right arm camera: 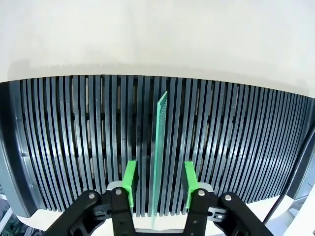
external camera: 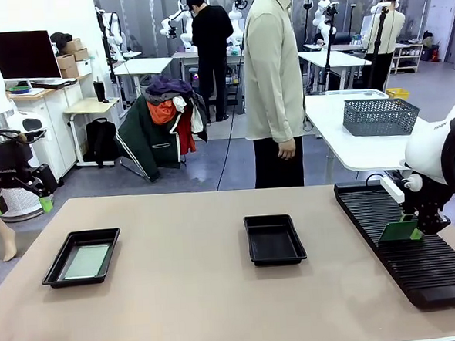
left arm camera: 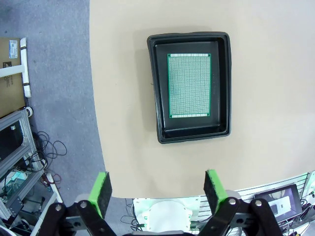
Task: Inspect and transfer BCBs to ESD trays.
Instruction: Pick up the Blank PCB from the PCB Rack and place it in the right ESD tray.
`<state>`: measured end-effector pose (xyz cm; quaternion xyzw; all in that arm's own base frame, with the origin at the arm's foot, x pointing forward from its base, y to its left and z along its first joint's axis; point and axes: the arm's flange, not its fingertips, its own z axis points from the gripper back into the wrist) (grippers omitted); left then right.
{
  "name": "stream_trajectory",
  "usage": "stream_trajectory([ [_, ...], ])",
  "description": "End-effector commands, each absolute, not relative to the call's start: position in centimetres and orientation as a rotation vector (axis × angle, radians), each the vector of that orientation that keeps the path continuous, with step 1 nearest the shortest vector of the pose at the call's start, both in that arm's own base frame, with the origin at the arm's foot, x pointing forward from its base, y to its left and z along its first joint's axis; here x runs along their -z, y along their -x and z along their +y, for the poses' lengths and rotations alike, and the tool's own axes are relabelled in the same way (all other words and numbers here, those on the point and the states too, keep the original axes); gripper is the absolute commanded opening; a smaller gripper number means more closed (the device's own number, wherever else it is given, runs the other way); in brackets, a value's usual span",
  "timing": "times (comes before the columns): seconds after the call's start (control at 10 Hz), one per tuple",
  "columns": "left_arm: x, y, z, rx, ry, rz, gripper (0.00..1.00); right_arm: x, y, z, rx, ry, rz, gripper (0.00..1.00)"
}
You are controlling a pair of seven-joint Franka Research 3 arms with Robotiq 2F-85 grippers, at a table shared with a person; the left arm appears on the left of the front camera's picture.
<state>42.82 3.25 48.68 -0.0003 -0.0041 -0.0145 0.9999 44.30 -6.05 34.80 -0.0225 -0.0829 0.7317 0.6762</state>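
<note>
One black ESD tray (external camera: 56, 270) lies at the table's left with a green BCB (external camera: 86, 261) flat inside it. From high above, my left gripper (left arm camera: 157, 189) looks down on that tray (left arm camera: 224, 83) and its BCB (left arm camera: 189, 85), jaws wide open and holding nothing. A second ESD tray (external camera: 251, 242) sits mid-table with nothing in it. At the right, my right gripper (external camera: 407, 233) hangs low over the black slotted rack (external camera: 434, 266). A green BCB (right arm camera: 158, 147) stands on edge in a slot between its pads, with a narrow gap on each side.
A person (external camera: 275, 82) stands at the table's far side, arms down. A grey mesh basket (external camera: 379, 116) rests on the white table behind the rack. The table's left edge (left arm camera: 96, 98) runs close beside the left tray, with floor beyond.
</note>
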Motion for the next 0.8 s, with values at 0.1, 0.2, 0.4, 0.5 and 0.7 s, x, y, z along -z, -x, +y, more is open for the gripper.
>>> stream_trajectory([
  [0.1, -48.5, -42.8, 3.3, 0.036, 0.001, -0.017, 1.0, -35.3, -44.1, -6.1, -1.636, 0.082, -0.166, 0.39],
  [0.2, -48.5, -42.8, 3.3, 0.036, 0.001, -0.017, 1.0, -35.3, -44.1, -6.1, -1.636, 0.081, -0.164, 0.43],
  [0.4, -48.5, -42.8, 3.3, 0.036, 0.001, -0.017, 1.0, -35.3, -43.7, -5.8, -1.634, 0.094, -0.165, 0.37],
  [0.5, -48.5, -42.8, 3.3, 0.036, 0.001, -0.017, 1.0, -35.2, -43.4, -5.7, -1.631, 0.1, -0.164, 0.26],
  [0.7, -48.5, -42.8, 3.3, 0.036, 0.001, -0.017, 1.0, -35.2, -43.0, -5.8, -1.627, 0.107, -0.168, 0.2],
])
